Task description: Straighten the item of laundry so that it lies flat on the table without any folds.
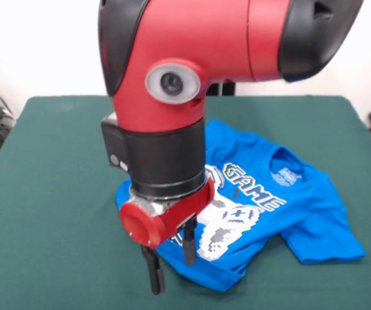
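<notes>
Shirt [282, 206] sits rumpled on table [50, 194]. Gripper [171, 268] hangs spread, nothing held; hem should probably be pinched low and dragged outward.

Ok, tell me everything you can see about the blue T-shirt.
The blue T-shirt is bright blue, soft-looking cloth with short sleeves, a round collar with a printed label inside, and a white pixel-art print under yellow-outlined "GAME" lettering. It lies print-up, skewed and slightly rumpled, on the green table, right of centre in the front view. One sleeve sticks out at the lower right. The arm hides its left part. The claw, fingers apart, is at its near hem; contact is unclear.
</notes>
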Controlling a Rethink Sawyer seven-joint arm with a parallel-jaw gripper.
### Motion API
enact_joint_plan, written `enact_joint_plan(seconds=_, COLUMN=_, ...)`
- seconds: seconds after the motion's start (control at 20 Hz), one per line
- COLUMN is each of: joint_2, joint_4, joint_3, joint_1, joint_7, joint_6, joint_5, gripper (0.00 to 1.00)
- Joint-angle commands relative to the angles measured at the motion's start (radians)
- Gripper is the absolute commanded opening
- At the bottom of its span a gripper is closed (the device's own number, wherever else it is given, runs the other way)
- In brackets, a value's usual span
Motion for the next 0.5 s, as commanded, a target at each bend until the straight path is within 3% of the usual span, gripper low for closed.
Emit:
enact_joint_plan(seconds=0.05, joint_2=0.116, joint_4=-0.130, joint_3=0.039, joint_1=-0.024, joint_7=0.030, joint_6=-0.062, joint_5=0.017, gripper=1.00)
enact_joint_plan(seconds=0.25, joint_2=0.109, joint_4=-0.136, joint_3=0.024, joint_1=-0.022, joint_7=0.054, joint_6=-0.091, joint_5=0.020, gripper=1.00)
enact_joint_plan(seconds=0.5, joint_2=0.038, joint_4=-0.074, joint_3=0.008, joint_1=0.007, joint_7=0.050, joint_6=-0.141, joint_5=0.020, gripper=1.00)
